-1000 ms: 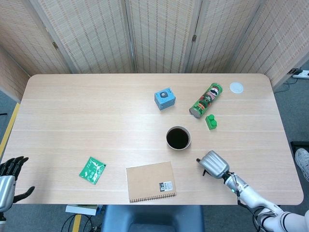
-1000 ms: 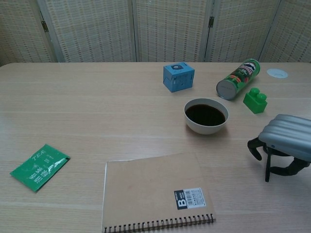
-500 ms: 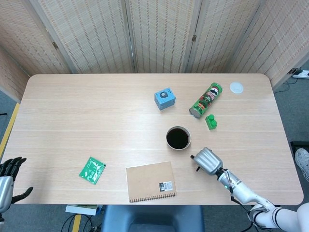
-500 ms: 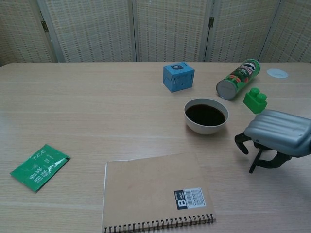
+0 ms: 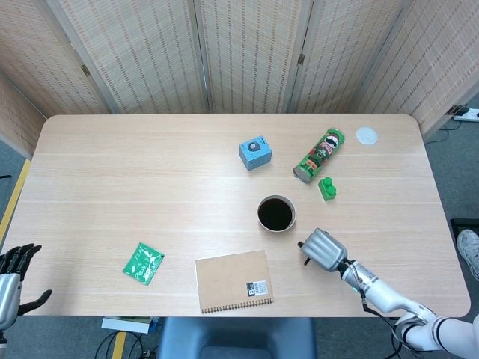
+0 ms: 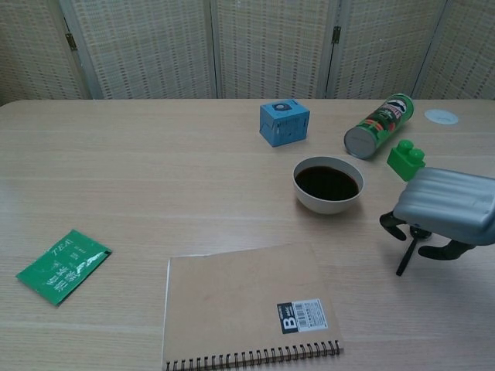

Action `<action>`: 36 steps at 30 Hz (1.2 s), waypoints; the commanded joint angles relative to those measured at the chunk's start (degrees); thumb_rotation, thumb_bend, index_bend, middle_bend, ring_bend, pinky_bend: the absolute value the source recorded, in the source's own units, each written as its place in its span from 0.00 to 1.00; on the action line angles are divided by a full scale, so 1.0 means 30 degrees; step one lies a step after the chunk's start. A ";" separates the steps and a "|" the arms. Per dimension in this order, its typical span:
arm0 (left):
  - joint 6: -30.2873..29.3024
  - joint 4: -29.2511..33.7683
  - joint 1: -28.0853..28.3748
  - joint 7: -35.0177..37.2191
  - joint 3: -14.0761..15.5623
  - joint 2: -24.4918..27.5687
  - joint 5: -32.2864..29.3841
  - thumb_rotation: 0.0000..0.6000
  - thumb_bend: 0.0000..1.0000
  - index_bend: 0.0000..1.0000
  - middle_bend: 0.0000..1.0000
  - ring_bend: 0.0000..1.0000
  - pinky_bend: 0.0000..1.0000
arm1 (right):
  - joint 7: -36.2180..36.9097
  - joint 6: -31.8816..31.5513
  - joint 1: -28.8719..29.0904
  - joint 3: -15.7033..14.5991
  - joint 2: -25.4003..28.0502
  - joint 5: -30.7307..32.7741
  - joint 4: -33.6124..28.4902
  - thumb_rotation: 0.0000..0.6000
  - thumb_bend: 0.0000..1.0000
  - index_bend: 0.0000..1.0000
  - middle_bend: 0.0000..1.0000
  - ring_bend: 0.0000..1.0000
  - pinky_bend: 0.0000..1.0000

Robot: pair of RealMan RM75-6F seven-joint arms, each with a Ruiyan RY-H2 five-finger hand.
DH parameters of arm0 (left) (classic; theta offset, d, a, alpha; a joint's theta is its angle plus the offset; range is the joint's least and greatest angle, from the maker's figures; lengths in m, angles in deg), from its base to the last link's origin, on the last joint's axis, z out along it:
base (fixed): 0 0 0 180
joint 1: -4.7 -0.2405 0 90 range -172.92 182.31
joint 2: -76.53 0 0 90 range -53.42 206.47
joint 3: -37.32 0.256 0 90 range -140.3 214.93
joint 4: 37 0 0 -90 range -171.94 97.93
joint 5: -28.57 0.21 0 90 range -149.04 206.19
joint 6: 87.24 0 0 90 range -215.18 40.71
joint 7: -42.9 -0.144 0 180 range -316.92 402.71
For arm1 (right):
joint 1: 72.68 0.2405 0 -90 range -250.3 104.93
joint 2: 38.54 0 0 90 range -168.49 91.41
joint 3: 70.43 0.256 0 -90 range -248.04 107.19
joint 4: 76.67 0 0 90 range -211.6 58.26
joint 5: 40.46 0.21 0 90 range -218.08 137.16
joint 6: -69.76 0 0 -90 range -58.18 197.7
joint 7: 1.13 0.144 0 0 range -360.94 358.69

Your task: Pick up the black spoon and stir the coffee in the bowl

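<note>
Black and thin, the spoon (image 6: 404, 259) hangs slanted under the right hand (image 6: 446, 207), upper end tucked among the dark fingers (image 6: 392, 224), lower end down near or on the wooden surface (image 6: 155, 170); bowl end of it not to be made out. Sits to the right of the bowl (image 6: 328, 185), apart from it, at the near right part of the surface. White and round, that bowl, filled with dark coffee, level and close to the rim. Right hand's fingers curled under the silver back plate and closed around the spoon's handle, seen in the head view as a grey hand (image 5: 322, 249) just beside the bowl's lower right. Left hand (image 5: 13, 278) down at the far left edge, off the surface, dark fingers spread and holding nothing. Elsewhere: a blue box (image 6: 284, 122) behind the bowl, a green crisp can (image 6: 379, 125) lying on its side with its closed grey end toward the bowl, a green toy brick (image 6: 406, 159) just beside the can, a small white disc (image 6: 441, 116) near the far right corner, a brown spiral notebook (image 6: 247, 309) at the near edge, a green tea packet (image 6: 62, 265) to the left of it.
</note>
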 commanded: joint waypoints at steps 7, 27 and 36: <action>-0.0052 -0.0123 -0.0114 0.0164 0.0002 0.0021 -0.0094 1.00 0.21 0.18 0.17 0.14 0.19 | -0.1203 0.0738 0.0299 -0.0204 -0.0369 0.0067 0.0114 1.00 0.23 0.53 1.00 1.00 1.00; 0.0023 -0.0409 -0.0148 0.0364 -0.0021 -0.0082 -0.0141 1.00 0.21 0.18 0.17 0.14 0.19 | -0.1503 0.1220 0.0587 -0.0245 -0.0957 0.0473 0.0482 1.00 0.25 0.53 1.00 1.00 1.00; -0.0003 -0.0538 -0.0207 0.0463 -0.0024 -0.0109 -0.0171 1.00 0.21 0.18 0.17 0.14 0.19 | -0.1562 0.1353 0.0653 -0.0336 -0.1108 0.0578 0.0484 1.00 0.26 0.53 1.00 1.00 1.00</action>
